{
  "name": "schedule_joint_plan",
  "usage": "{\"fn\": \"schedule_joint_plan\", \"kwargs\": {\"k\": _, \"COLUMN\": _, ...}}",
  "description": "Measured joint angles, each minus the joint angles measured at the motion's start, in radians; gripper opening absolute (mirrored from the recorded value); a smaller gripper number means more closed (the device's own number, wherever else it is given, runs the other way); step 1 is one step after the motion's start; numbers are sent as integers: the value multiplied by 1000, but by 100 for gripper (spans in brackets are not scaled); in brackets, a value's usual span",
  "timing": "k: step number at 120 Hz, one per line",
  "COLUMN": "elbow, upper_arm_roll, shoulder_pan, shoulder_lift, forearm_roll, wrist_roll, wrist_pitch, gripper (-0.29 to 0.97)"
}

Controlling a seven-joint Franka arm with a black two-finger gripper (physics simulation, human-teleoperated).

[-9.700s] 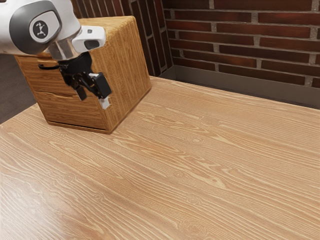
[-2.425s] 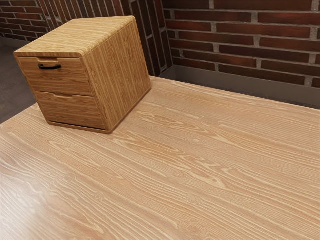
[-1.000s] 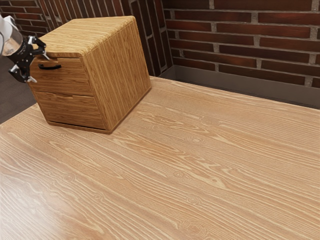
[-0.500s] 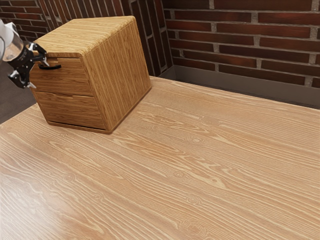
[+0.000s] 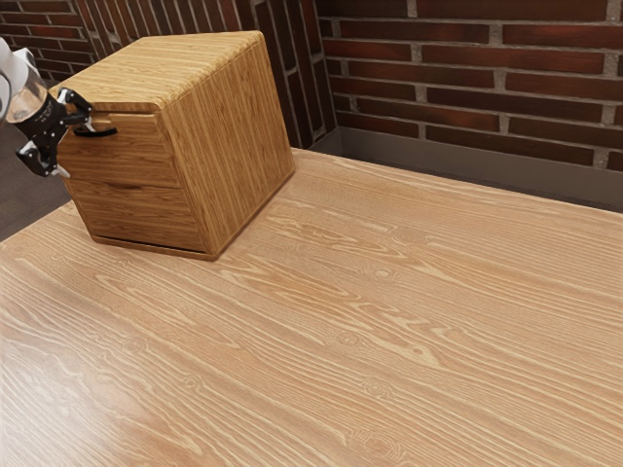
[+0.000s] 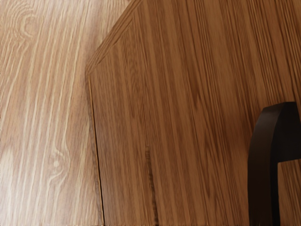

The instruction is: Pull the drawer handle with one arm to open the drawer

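Wooden two-drawer cabinet (image 5: 195, 117) at 10 o'clock on the wood-grain table (image 5: 389, 321), near the brick wall (image 5: 467, 68); drawer fronts facing 8 o'clock in the exterior view. Top drawer (image 5: 127, 156) flush with the cabinet face, not pulled out. Black handle (image 5: 99, 130) near the drawer's upper edge, long axis horizontal, running 9 to 3 o'clock across the front. Gripper (image 5: 68, 134) at the handle's 9 o'clock end, fingers spread apart above and below it, gripping nothing. Handle large and close to the hand in the wrist view.
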Motion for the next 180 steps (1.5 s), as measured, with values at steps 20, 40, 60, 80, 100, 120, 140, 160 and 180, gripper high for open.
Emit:
{"fn": "schedule_joint_plan", "kwargs": {"k": 20, "elbow": -20, "upper_arm_roll": -1, "shoulder_pan": 11, "shoulder_lift": 12, "forearm_roll": -1, "wrist_roll": 1, "wrist_pitch": -9, "gripper": 68}}
{"fn": "schedule_joint_plan", "kwargs": {"k": 40, "elbow": -59, "upper_arm_roll": -5, "shoulder_pan": 41, "shoulder_lift": 47, "forearm_roll": -2, "wrist_roll": 1, "wrist_pitch": -17, "gripper": 68}}
{"fn": "schedule_joint_plan", "kwargs": {"k": 60, "elbow": -99, "upper_arm_roll": -27, "shoulder_pan": 83, "shoulder_lift": 75, "forearm_roll": -7, "wrist_roll": 2, "wrist_pitch": -22, "gripper": 68}}
{"fn": "schedule_joint_plan", "kwargs": {"k": 80, "elbow": -120, "upper_arm_roll": -86, "shoulder_pan": 163, "shoulder_lift": 95, "forearm_roll": -11, "wrist_roll": 4, "wrist_pitch": -40, "gripper": 68}}
{"fn": "schedule_joint_plan", "kwargs": {"k": 100, "elbow": -134, "upper_arm_roll": -126, "shoulder_pan": 206, "shoulder_lift": 105, "forearm_roll": -12, "wrist_roll": 6, "wrist_pitch": -64, "gripper": 68}}
{"fn": "schedule_joint_plan", "kwargs": {"k": 120, "elbow": -175, "upper_arm_roll": -232, "shoulder_pan": 313, "shoulder_lift": 110, "forearm_roll": -12, "wrist_roll": 8, "wrist_pitch": -77, "gripper": 68}}
{"fn": "schedule_joint_plan", "kwargs": {"k": 140, "elbow": -200, "upper_arm_roll": -325, "shoulder_pan": 404, "shoulder_lift": 112, "forearm_roll": -11, "wrist_roll": 9, "wrist_pitch": -88, "gripper": 68}}
{"fn": "schedule_joint_plan", "kwargs": {"k": 160, "elbow": -251, "upper_arm_roll": -396, "shoulder_pan": 493, "shoulder_lift": 140, "forearm_roll": -13, "wrist_roll": 11, "wrist_pitch": -93, "gripper": 68}}
{"fn": "schedule_joint_plan", "kwargs": {"k": 180, "elbow": -305, "upper_arm_roll": -450, "shoulder_pan": 559, "shoulder_lift": 164, "forearm_roll": -13, "wrist_roll": 9, "wrist_pitch": -95, "gripper": 68}}
